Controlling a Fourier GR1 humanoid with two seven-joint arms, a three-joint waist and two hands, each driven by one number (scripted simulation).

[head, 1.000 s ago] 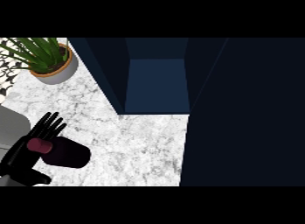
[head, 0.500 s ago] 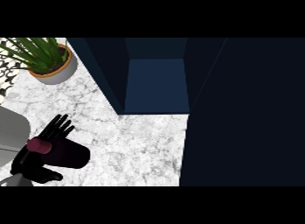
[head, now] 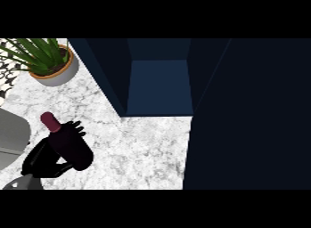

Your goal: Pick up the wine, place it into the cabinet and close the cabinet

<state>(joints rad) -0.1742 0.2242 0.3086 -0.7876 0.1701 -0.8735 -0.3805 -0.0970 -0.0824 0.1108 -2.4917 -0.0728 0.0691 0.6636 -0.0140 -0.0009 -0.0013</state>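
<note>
A: Where is the wine bottle (head: pixel 71 144) relative to the cabinet (head: pixel 159 84)?

B: It sits well to the cabinet's left and nearer the lower edge of the view, above the marble counter (head: pixel 138 147). It is tilted, with its dark red cap pointing up and to the left, away from the cabinet.

A: What holds it?

B: The left hand (head: pixel 52 153). Its black fingers are curled round the dark body of the bottle, and the fingertips show on its right near the shoulder.

A: And the cabinet itself?

B: It stands open. Its blue inside shows, and the dark door (head: pixel 256 116) stretches away on the cabinet's right.

A: Anything else near it?

B: A potted plant (head: pixel 47 60) stands just left of the cabinet's upper corner, apart from the bottle.

A: The right hand?

B: It does not show.
</note>
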